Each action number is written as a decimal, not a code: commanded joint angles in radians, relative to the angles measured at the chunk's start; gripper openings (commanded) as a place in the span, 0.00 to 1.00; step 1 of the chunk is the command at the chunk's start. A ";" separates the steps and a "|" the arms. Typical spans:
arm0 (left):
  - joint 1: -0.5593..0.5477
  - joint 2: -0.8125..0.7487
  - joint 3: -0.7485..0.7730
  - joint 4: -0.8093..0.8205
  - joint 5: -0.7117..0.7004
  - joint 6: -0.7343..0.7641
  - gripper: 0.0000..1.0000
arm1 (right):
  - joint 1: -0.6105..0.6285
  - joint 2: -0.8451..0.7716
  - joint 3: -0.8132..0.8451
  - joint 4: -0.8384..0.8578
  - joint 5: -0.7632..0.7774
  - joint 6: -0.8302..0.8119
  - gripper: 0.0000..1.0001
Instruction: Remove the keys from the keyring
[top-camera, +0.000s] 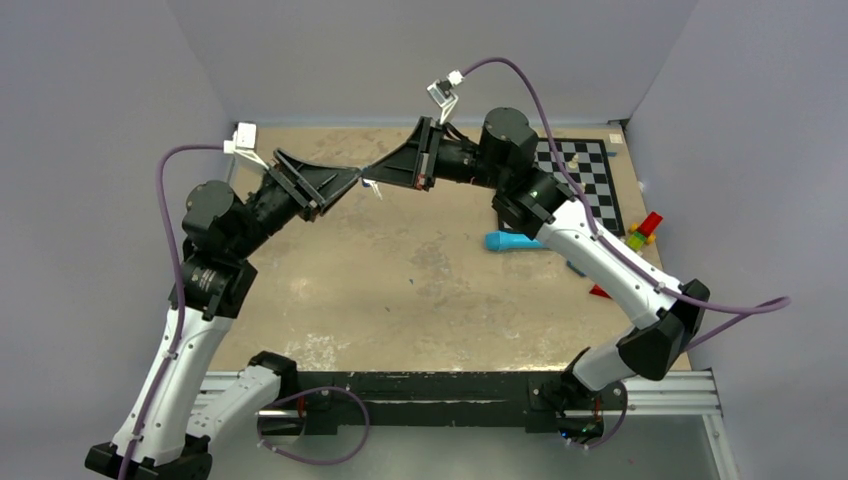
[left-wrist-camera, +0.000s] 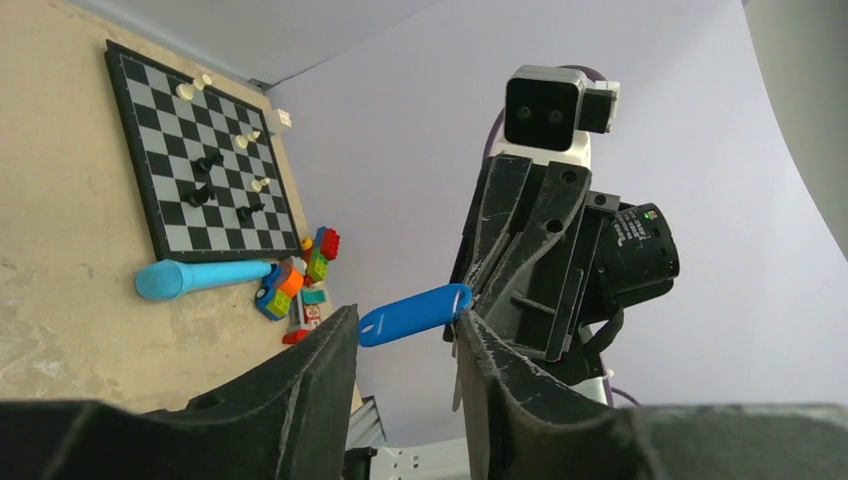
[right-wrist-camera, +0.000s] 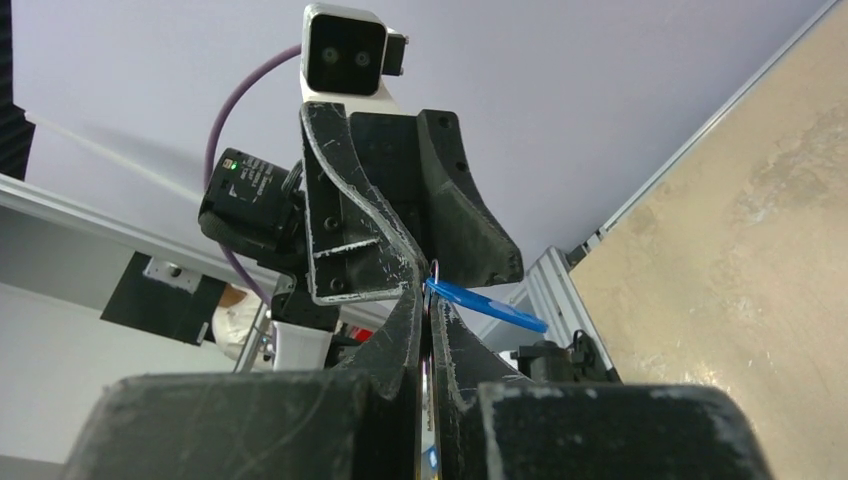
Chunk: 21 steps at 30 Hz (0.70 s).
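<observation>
Both grippers meet in the air above the far middle of the table. The right gripper (right-wrist-camera: 428, 298) is shut on a thin grey key (right-wrist-camera: 427, 385) that runs down between its fingers. A wire ring (right-wrist-camera: 433, 270) and a bright blue oval tag (right-wrist-camera: 487, 304) stick out past its tips. In the left wrist view, the left gripper (left-wrist-camera: 405, 318) stands open, its fingers (left-wrist-camera: 315, 375) either side of the blue tag (left-wrist-camera: 415, 312). A grey metal key (left-wrist-camera: 457, 375) hangs along its right finger. From above, the keys (top-camera: 372, 186) look tiny.
A chessboard (top-camera: 585, 175) with several pieces lies at the back right. In front of it lie a light-blue tube-shaped tool (top-camera: 510, 241) and a heap of coloured blocks (top-camera: 643, 232). Grey walls close in the table at the back and sides.
</observation>
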 joint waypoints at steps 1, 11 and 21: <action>-0.008 -0.022 0.023 -0.001 0.059 0.055 0.54 | 0.014 -0.031 0.033 -0.111 -0.022 -0.037 0.00; -0.005 -0.033 0.119 -0.222 0.058 0.284 0.78 | 0.003 -0.089 0.052 -0.408 -0.041 -0.213 0.00; -0.002 0.076 0.304 -0.405 0.234 0.560 0.67 | -0.021 -0.012 0.171 -0.664 -0.257 -0.402 0.00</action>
